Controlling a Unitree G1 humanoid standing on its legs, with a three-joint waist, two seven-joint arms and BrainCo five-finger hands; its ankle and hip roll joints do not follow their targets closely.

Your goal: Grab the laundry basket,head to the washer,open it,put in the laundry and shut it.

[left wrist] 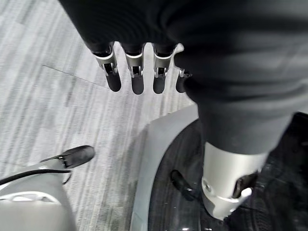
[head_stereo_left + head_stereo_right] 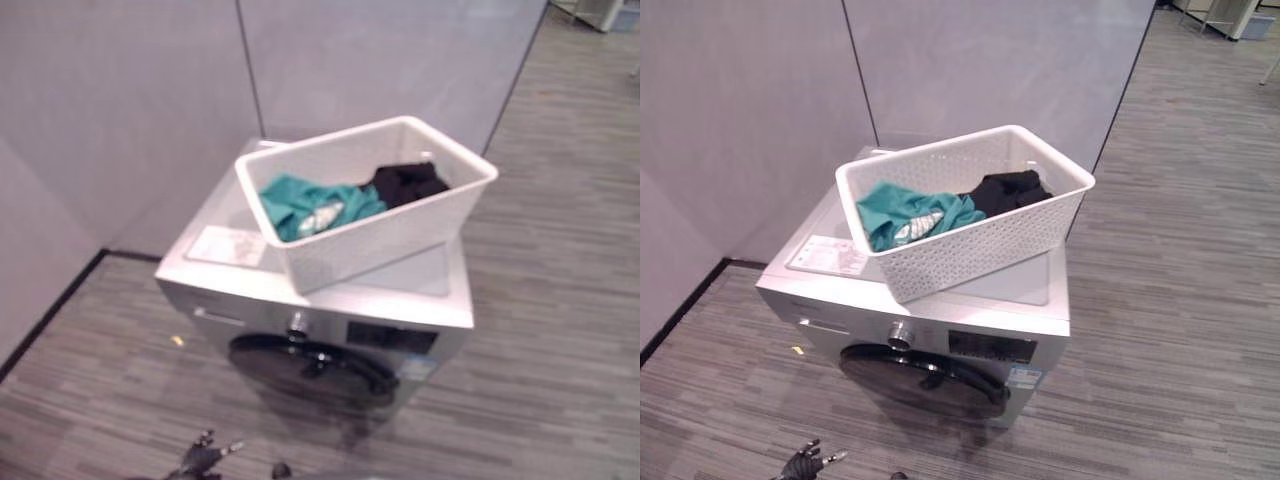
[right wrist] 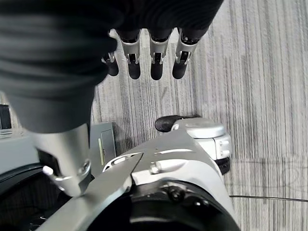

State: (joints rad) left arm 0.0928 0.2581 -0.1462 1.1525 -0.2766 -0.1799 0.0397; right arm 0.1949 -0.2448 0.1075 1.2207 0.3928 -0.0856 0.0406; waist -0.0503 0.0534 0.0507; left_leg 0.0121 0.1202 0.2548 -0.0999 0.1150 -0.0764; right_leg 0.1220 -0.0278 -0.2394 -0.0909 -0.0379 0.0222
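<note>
- Both hands are hanging low with nothing in them: the left hand [image 1: 139, 72] has its fingers straight and relaxed, thumb apart, over the floor [image 1: 43, 86] beside the washer's front, and the right hand [image 3: 151, 60] is the same, fingers loose and spread over the floor.
- Laundry basket [image 2: 970, 235], white and perforated, is parked on top of the washer [image 2: 1030, 285], turned at an angle so one corner sits close to the front edge. A teal garment [image 2: 902, 212] and a black garment [image 2: 1008, 188] are lying inside it.
- Washer door [image 2: 925, 378], the dark round one on the front, looks closed, so the step in hand is probably judged to be getting it open.
- For that, the door's handle edge should be found first; it can't be made out clearly from up here, so the reach is best kept slow until contact is felt.
- Fingers should be hooked behind the rim and the pull made along the door's swing arc, not straight back.
- That basket corner near the front edge should be watched, since a bump on the way down or up could tip it off.
- A white sheet [image 2: 828, 254] on the washer top can be left alone.
</note>
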